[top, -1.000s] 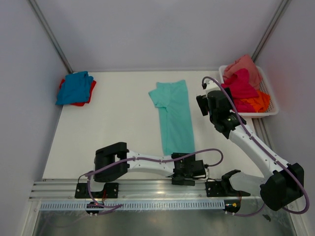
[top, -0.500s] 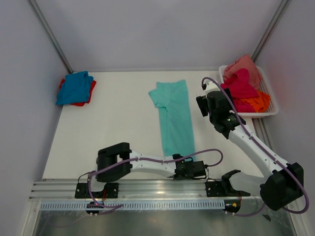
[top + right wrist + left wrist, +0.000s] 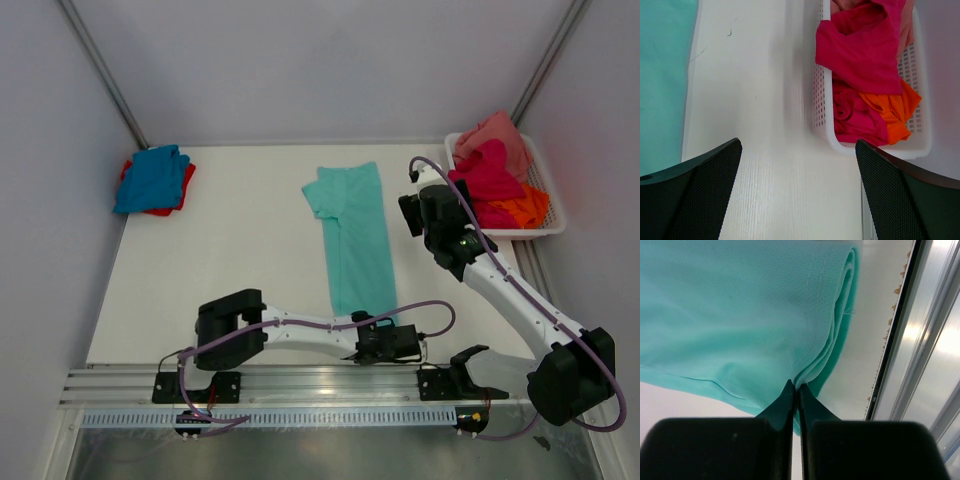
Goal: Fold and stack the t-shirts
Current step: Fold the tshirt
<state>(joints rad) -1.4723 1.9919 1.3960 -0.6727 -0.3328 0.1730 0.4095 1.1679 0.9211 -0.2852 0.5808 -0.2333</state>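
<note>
Our mint-teal t-shirt [image 3: 352, 235] lies mid-bench as a long narrow strip, hem at the near edge. We judge the crosswise fold is starting: next, the hem must lift toward the collar, layers together. Our left gripper [image 3: 795, 390] is clamped on the hem; our right gripper [image 3: 797, 145] hangs wide apart, empty, beside the basket [image 3: 819, 107].

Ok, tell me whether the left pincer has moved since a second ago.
No: the left pincer stayed in place, only shutting on the mint-teal cloth t-shirt's near hem.
</note>
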